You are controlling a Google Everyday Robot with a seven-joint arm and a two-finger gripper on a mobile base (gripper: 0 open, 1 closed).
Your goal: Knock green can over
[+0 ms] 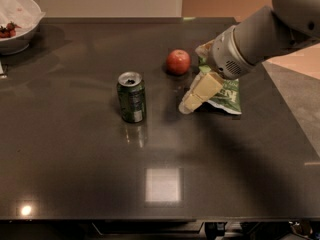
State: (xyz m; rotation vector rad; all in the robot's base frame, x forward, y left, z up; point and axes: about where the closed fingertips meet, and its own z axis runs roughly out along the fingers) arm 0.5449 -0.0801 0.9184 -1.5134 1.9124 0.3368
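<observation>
The green can (131, 97) stands upright near the middle of the dark table (75, 174), its silver lid with pull-tab showing. My gripper (186, 107) comes in from the upper right on a grey arm. Its cream-coloured tip hangs well above the table, to the right of the can with a gap between them. It holds nothing.
A red apple (178, 62) sits behind and to the right of the can. A crinkled green chip bag (226, 96) lies under my arm, partly hidden. A white bowl (16, 25) with red food stands at the far left corner. The table's right edge borders carpet.
</observation>
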